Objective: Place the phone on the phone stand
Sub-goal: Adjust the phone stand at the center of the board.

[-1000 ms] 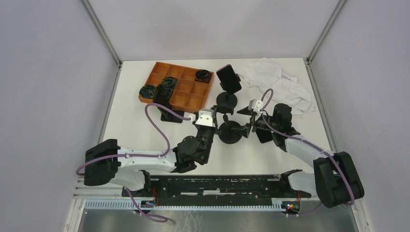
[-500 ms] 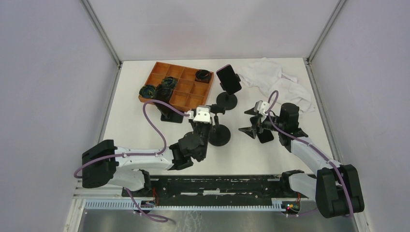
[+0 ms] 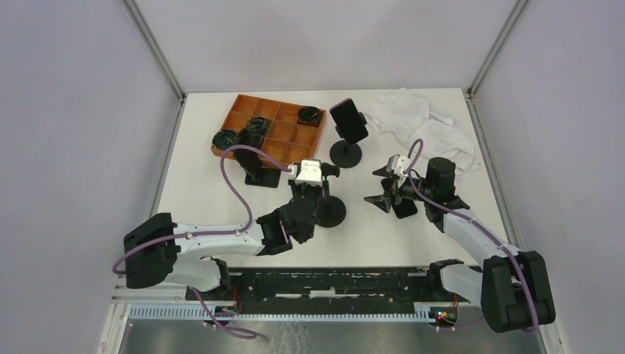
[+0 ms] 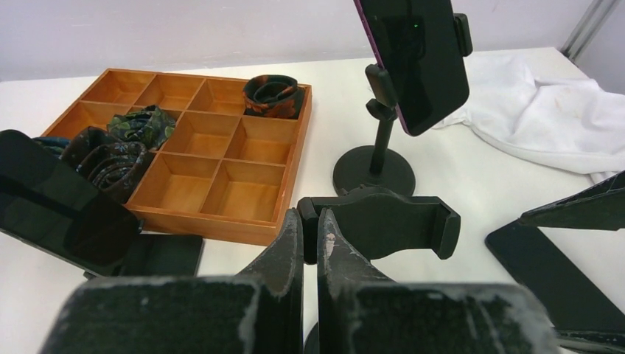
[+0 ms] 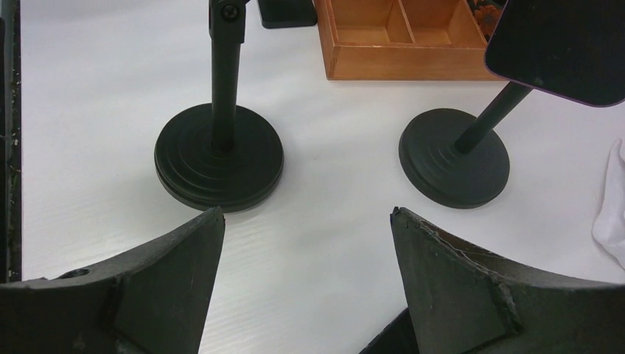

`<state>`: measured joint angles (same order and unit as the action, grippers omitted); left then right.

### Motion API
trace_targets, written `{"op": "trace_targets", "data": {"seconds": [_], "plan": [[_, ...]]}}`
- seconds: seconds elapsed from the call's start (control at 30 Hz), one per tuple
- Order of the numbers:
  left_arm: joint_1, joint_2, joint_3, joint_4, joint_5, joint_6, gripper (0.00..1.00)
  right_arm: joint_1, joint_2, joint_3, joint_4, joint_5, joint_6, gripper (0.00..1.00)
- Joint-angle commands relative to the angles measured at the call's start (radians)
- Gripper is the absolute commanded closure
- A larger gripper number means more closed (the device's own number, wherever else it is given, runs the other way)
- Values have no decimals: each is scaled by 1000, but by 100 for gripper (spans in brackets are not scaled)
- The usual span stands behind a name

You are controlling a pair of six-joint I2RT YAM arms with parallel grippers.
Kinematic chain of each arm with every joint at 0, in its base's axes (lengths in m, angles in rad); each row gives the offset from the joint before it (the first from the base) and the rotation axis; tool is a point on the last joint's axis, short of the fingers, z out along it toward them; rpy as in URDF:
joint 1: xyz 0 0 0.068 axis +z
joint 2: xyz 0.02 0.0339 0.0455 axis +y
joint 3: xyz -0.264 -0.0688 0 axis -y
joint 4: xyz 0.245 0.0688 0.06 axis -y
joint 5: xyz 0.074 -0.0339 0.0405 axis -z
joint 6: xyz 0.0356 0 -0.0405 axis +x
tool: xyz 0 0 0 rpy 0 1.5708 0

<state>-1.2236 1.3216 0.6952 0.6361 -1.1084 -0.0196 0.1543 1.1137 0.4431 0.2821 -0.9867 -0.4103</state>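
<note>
An empty black phone stand stands at mid table; its cradle is bare. My left gripper is shut on the cradle's left edge. A dark phone lies flat on the table, just under my right gripper, which is open and empty; the phone also shows in the left wrist view. In the right wrist view the open gripper faces the empty stand's base. A second stand behind carries a purple-edged phone.
An orange compartment tray with rolled fabric pieces sits at the back left. A third phone leans on a holder in front of the tray. A white cloth is bunched at the back right.
My right gripper stayed open and hardly moved. My left gripper shifted the stand a little to the left.
</note>
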Motion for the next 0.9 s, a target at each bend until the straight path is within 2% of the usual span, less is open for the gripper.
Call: {"op": "trace_targets", "data": {"seconds": [0.0,0.2,0.4,0.53,0.87], "plan": [[13,-1,67,2,-3,-120,98,-5,-8,32,6,-4,-18,11],[31,2,78,-73,16,-185,94,-5,-6,33,4,-5,-19,10],[41,2,92,-136,16,-241,81,-5,-4,34,-1,-3,-22,10],[49,0,98,-184,16,-284,75,-5,-4,36,-2,-3,-25,10],[50,-34,107,-274,61,-342,68,-9,-2,39,-10,0,-28,10]]}}
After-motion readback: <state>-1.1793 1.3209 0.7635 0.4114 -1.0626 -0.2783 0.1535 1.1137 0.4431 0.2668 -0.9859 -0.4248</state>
